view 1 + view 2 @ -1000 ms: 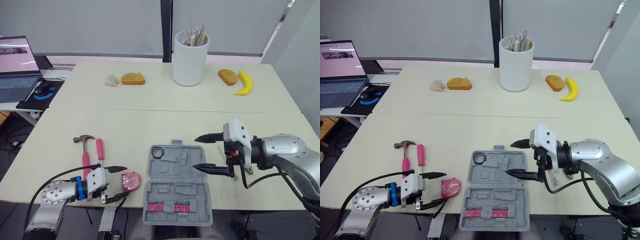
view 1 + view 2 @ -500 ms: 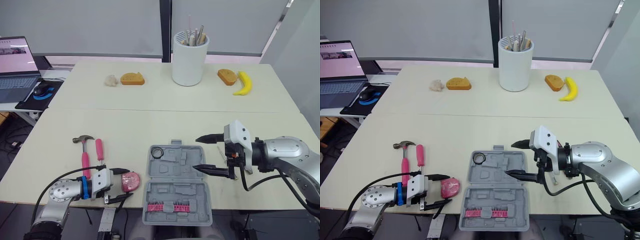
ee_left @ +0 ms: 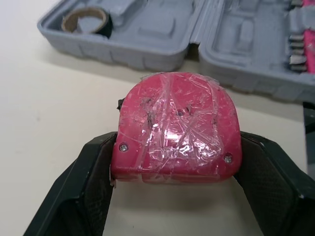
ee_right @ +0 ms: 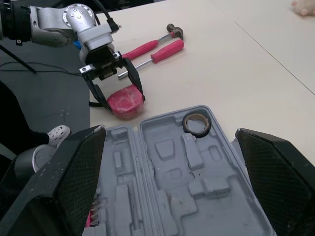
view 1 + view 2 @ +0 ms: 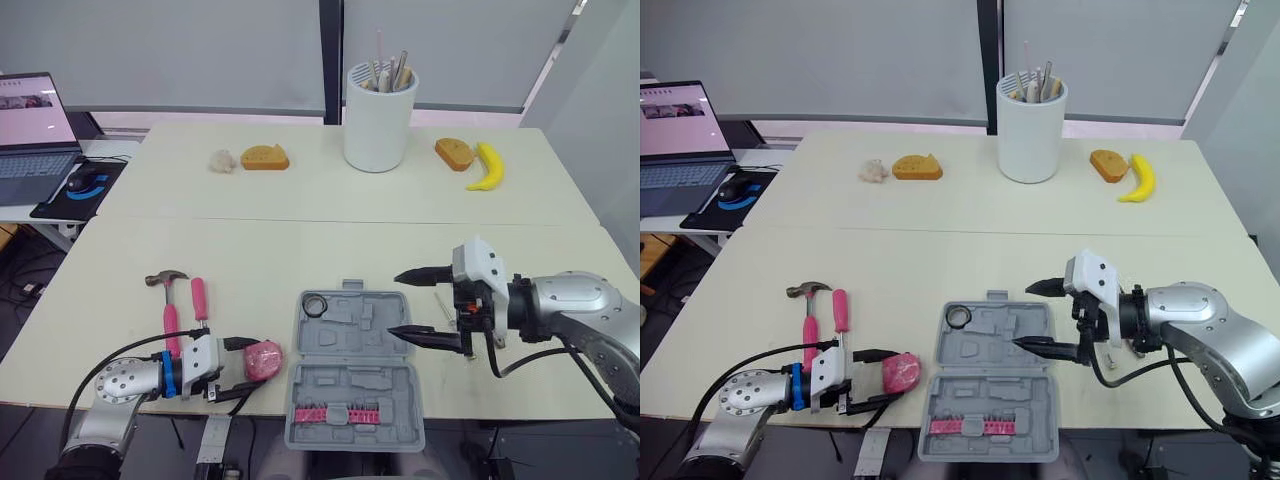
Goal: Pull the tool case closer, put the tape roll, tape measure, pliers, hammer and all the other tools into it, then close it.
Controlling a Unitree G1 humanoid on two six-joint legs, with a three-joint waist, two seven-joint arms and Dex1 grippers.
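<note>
Tabletop: tools and case all sit in the near half.

Tool case: grey, open flat, near the front edge, centre. Hinge runs left-right, and the near half carries a row of pink bits.

White holder with utensils sits at the far centre. Laptop is on a side desk, far left. Banana and a bread piece are far right; another bread piece is far left of the holder.

Right gripper: fingers wide apart and holding nothing. It hovers at the right edge of the case's far half, tips pointing left.

Left gripper: low at the front edge, left of the case. Its fingers are closed against both sides of the tape measure.

Hammer: pink handle, lying left of the case with its head away from the robot. It is well clear of the right gripper, but its handle end is right beside the left one. A second pink-handled tool lies just beside it and parallel, probably a screwdriver; the tip is too small to tell.

Tape measure: pink, between the left fingers, just left of the case and not touching it.

Tape roll: already in the far-left compartment of the case.
</note>
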